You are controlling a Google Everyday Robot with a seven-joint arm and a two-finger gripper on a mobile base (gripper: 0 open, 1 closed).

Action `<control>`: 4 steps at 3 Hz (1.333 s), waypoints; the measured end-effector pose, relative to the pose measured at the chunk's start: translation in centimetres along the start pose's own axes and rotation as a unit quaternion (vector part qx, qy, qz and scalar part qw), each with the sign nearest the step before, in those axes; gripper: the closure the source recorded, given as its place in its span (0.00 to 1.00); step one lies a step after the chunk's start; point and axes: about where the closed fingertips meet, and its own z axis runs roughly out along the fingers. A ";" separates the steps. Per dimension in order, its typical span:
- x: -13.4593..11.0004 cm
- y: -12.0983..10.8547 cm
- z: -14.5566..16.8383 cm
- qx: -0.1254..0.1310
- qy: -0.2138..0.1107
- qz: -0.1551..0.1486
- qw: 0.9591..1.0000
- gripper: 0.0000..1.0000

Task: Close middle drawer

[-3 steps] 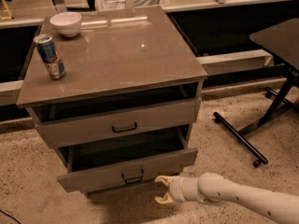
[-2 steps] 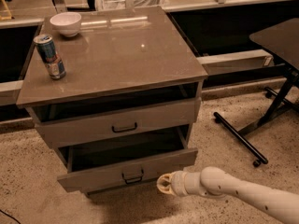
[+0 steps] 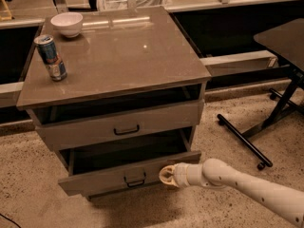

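- The hand [image 3: 167,175] sat low in front of the cabinet [image 3: 190,127], at the end of a white arm [image 3: 247,186] that came in from the lower right. Its tip was against the front panel of the middle drawer [image 3: 104,178], just right of that drawer's small black bar handle [image 3: 135,180]. Whether the hand was open or closed could not be told.
- The middle drawer stood pulled well out below the top drawer [image 3: 118,125]. Its wide box was in shadow (what lay in it, if anything, could not be made out).
- The top drawer was out only a little, with a dark gap between its front and the worktop [image 3: 133,51].
- On the worktop a white bowl [image 3: 67,23] stood at the back left corner, its contents not visible from this angle.
- A drink can [image 3: 51,57] stood upright near the left edge, in front of the bowl and apart from it. It was blue and silver with a red patch, and its print was too small to read.
- A black table [image 3: 285,39] stood to the right on the speckled floor [image 3: 28,184], well apart from the cabinet.
- Compared with a second earlier, the hand had moved in level from in front of the panel to meet it. The middle drawer was out about as far as before, and the bowl and can had not moved.
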 end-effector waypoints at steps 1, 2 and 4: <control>-0.2 -1.4 1.0 -0.003 -0.001 -0.007 1.000 0.00; 0.1 -1.8 2.3 -0.016 -0.002 -0.004 1.000 0.00; -0.2 -0.7 2.5 -0.022 -0.027 -0.007 0.999 0.00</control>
